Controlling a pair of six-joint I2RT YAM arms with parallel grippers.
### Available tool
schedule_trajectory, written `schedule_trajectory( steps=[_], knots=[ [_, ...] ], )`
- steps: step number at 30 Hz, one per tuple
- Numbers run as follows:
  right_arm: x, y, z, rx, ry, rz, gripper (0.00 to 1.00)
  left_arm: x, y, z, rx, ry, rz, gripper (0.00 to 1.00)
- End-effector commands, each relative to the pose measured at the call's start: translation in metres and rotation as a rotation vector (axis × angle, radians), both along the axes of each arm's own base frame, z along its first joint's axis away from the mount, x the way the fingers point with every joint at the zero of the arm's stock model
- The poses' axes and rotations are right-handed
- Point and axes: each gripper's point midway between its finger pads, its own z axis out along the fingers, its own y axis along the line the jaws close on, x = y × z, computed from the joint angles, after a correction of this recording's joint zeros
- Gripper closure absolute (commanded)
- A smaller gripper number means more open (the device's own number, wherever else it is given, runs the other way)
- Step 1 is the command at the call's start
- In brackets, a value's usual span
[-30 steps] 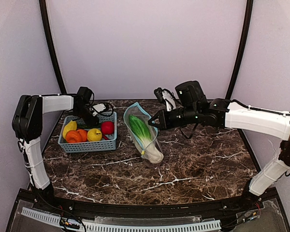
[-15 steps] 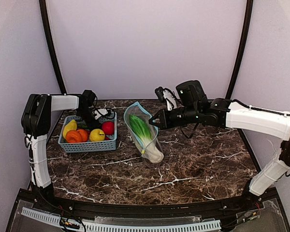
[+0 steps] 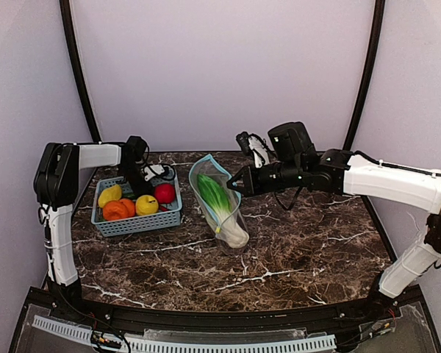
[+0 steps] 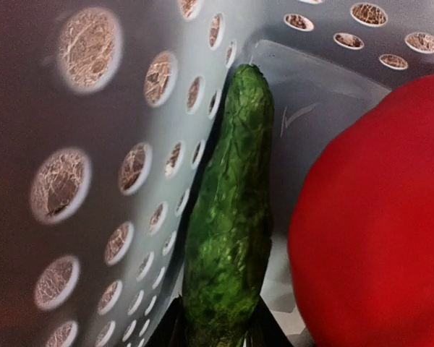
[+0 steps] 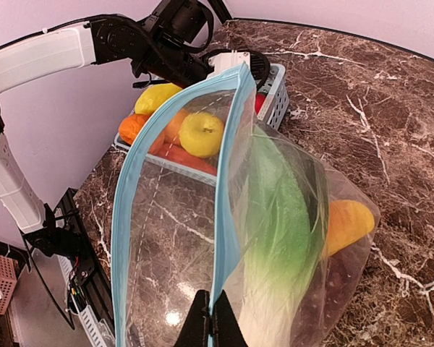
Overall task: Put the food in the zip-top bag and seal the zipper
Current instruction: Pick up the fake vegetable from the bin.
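Cabbage (image 5: 275, 231), green-leafed and white-stemmed, fills most of the zip-top bag (image 5: 166, 246), which leans on the marble table (image 3: 301, 250) just ahead of the right gripper (image 5: 208, 318). An orange-yellow piece (image 5: 347, 224) sits beside it inside the clear, crinkly plastic. The zipper (image 5: 130, 195), a teal strip, gapes in a long loop; the right gripper's closed jaws pinch one side of it, with the mouth raised. Past the bag from that gripper, the teal basket (image 3: 140, 223) holds a yellow apple (image 3: 146, 204), an orange piece (image 3: 116, 209), a yellow piece (image 3: 109, 195) and a red piece (image 4: 376, 224). The left gripper (image 4: 218, 336) reaches down into the basket, its fingers (image 4: 173, 329) set narrowly against both sides of the green cucumber (image 4: 228, 217). The cucumber lies along the perforated basket wall to the gripper's left, and the red piece crowds it on the right.
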Motion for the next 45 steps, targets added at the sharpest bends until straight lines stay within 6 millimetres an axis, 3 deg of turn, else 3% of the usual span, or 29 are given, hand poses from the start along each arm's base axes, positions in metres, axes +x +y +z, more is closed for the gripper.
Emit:
schedule_trajectory(
  steps=[1, 8, 13, 17, 21, 24, 27, 30, 33, 40, 45],
  knots=[
    [0.004, 0.000, 0.022, 0.052, -0.043, -0.009, 1.00, -0.003, -0.001, 0.053, -0.030, -0.096, 0.023, 0.82],
    [0.003, 0.003, 0.022, 0.061, -0.037, 0.002, 1.00, -0.008, -0.005, 0.128, -0.126, -0.294, 0.039, 0.83],
    [0.002, 0.004, 0.022, 0.064, -0.032, 0.006, 1.00, -0.019, -0.003, 0.145, -0.157, -0.329, 0.063, 0.83],
    [0.001, 0.005, 0.021, 0.066, -0.026, 0.015, 1.00, -0.026, -0.014, 0.162, -0.267, -0.361, 0.077, 0.82],
    [0.001, 0.007, 0.019, 0.058, -0.016, 0.024, 1.00, -0.031, -0.025, 0.194, -0.412, -0.420, 0.128, 0.82],
    [0.003, 0.005, 0.019, 0.045, -0.021, 0.012, 0.93, -0.040, -0.035, 0.234, -0.567, -0.494, 0.146, 0.82],
    [0.005, 0.002, 0.025, 0.034, -0.039, -0.002, 0.78, -0.061, -0.051, 0.273, -0.785, -0.502, 0.153, 0.80],
    [0.007, -0.002, 0.036, 0.028, -0.067, -0.012, 0.59, -0.077, -0.060, 0.291, -0.945, -0.469, 0.184, 0.79],
    [0.007, -0.003, 0.049, 0.031, -0.098, -0.011, 0.50, -0.102, -0.075, 0.313, -1.102, -0.412, 0.150, 0.78],
    [0.001, 0.015, 0.088, 0.096, -0.197, 0.084, 0.38, -0.158, -0.122, 0.347, -1.338, -0.203, 0.044, 0.76],
    [-0.020, 0.035, 0.126, 0.230, -0.278, 0.200, 0.35, -0.202, -0.152, 0.364, -1.437, -0.085, -0.070, 0.76]
  ],
)
